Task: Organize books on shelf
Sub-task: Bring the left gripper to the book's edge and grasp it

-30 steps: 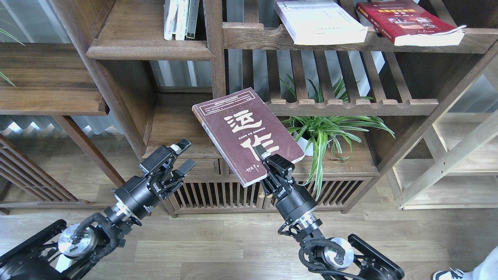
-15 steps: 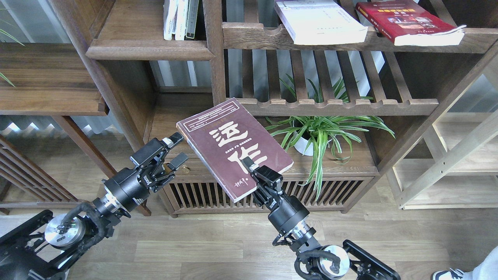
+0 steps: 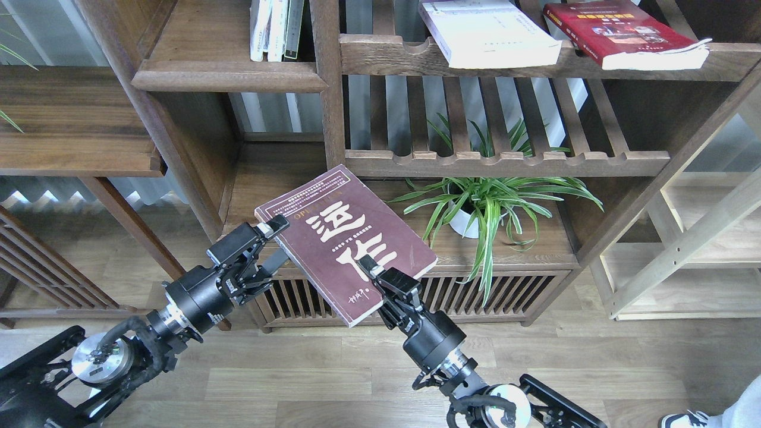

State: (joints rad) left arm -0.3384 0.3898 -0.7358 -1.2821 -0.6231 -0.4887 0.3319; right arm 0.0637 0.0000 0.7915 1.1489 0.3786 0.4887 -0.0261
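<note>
Dark walnut shelving fills the background, with a spider plant [image 3: 484, 205] in a white pot set on the low cabinet top. On the upper slatted shelf [image 3: 380, 54] a thick white book [image 3: 490, 35] and a red book [image 3: 624, 32] are laid flat, overhanging the front rail. The solid shelf [image 3: 229, 74] with the rounded front edge is seen upper left, with thin upright books [image 3: 274, 30] at its right end.

The brown paperback [image 3: 333, 238] with large white characters is held in the air in front of the cabinet, tilted, cover upward. Its lower edge is pinched by the right gripper [image 3: 371, 273], the jaws pressed onto cover and back. The left gripper [image 3: 273, 244] is spread, with one finger above the book's left corner and the other below it; contact cannot be confirmed.

A book of this kind is judged moderately light but flexible; held by one edge alone it may sag or pivot. A second hold near the spine side is judged best, where the binding is stiffest and the glossy cover is least likely to slip.
</note>
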